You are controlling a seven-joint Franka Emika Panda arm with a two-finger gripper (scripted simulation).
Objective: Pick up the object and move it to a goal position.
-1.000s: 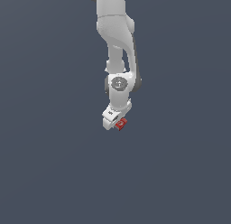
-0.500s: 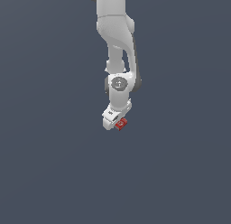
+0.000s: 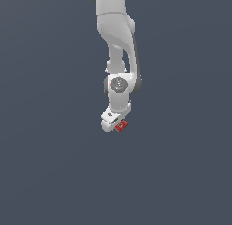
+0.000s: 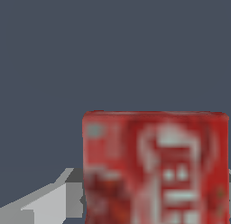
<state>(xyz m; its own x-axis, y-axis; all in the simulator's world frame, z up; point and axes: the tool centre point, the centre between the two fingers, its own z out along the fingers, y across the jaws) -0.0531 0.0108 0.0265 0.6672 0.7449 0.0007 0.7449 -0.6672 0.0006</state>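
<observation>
The object, a small red block (image 3: 121, 126) with whitish markings, sits at the tip of my white gripper (image 3: 117, 124) in the exterior view. The arm hangs down from the top edge of that view and the gripper is tilted toward the exterior view's left. In the wrist view the red block (image 4: 155, 169) fills much of the picture, its marked face toward the camera. One grey finger (image 4: 49, 203) lies against its side and the other finger is out of view. The gripper looks shut on the block.
A plain dark grey-blue ground (image 3: 45, 174) lies all around the arm. The white arm links (image 3: 118, 47) come down the middle of the exterior view. No other object shows.
</observation>
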